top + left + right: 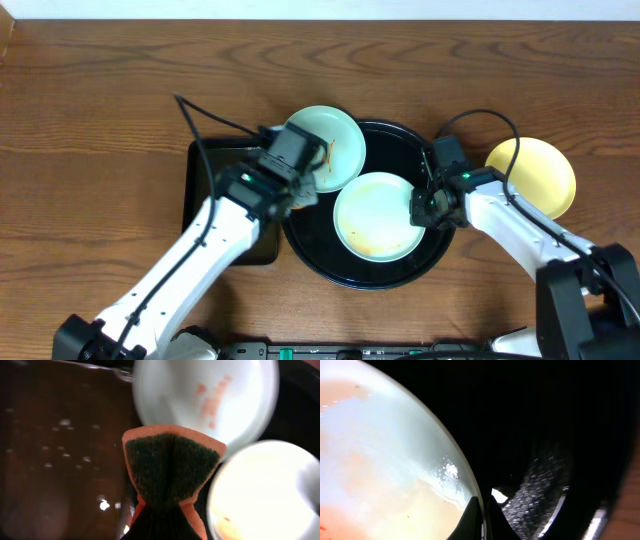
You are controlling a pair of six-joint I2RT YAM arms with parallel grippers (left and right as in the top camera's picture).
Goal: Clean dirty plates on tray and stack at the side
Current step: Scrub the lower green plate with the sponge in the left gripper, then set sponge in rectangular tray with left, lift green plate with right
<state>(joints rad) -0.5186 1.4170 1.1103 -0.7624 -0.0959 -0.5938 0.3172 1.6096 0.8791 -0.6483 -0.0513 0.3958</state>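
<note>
1. overhead: straight down on the whole table (100, 80).
2. left wrist: close, past its sponge (170, 467), onto back plate (205, 395) and front plate (265, 490).
3. right wrist: very close at front plate's rim; all views share that plate.

So, three small round plates. One pale mint plate (337, 135) sits at the upper-left of the big round glossy black tray (395, 140) and hangs out over its raised rim, with orange-brown sauce streaks near its middle. The second mint plate (378, 215) lies flat inside the tray toward the front, with a faint orange-brown smear along its lower-left inner edge. The two mint plates are edge to edge; can't tell if they actually touch. The pale yellow plate (540, 175) is on the table, right of the tray and apart from it, and looks clean.
</note>
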